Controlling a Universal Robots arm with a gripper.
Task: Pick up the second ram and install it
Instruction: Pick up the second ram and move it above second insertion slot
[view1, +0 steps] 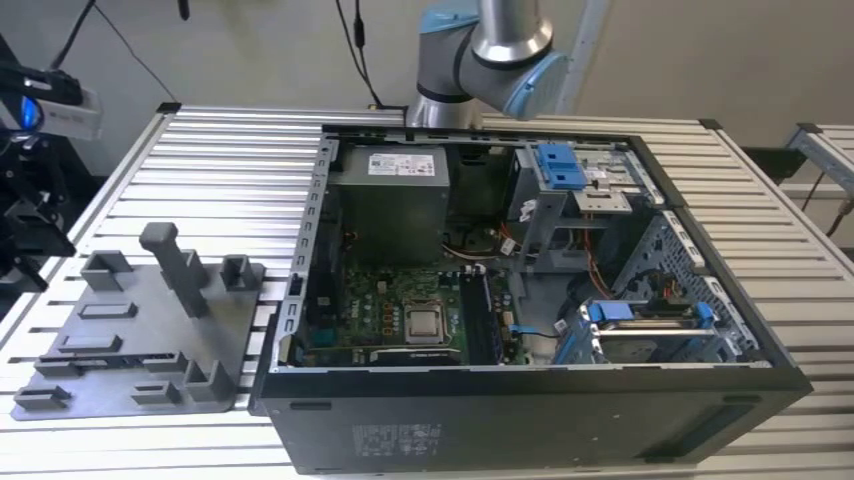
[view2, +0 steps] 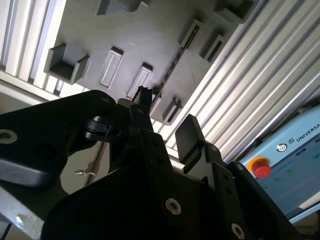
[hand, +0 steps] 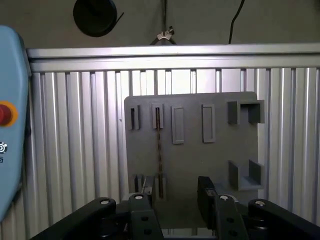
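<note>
The second ram (hand: 159, 145) is a thin dark stick standing on edge in the slots of the grey tray (hand: 190, 165). In the second wrist view the second ram (view2: 172, 65) runs as a narrow line across the tray (view2: 150, 30). My gripper (hand: 176, 190) hovers over the tray's near end, open, with nothing between its fingers (hand: 147, 187). The stick's near end lines up just inside one finger. My gripper (view2: 167, 117) stands apart from the tray below it. In the exterior view the tray (view1: 134, 340) lies at the exterior view's left of the open computer case (view1: 534, 300).
The motherboard (view1: 400, 320) with its processor socket lies in the case floor. A grey power supply box (view1: 387, 200) and blue-clipped drive cages (view1: 574, 180) stand inside. One upright post rises from the tray. A control pendant with a red button (hand: 5, 114) lies beside the ribbed table (hand: 75, 150).
</note>
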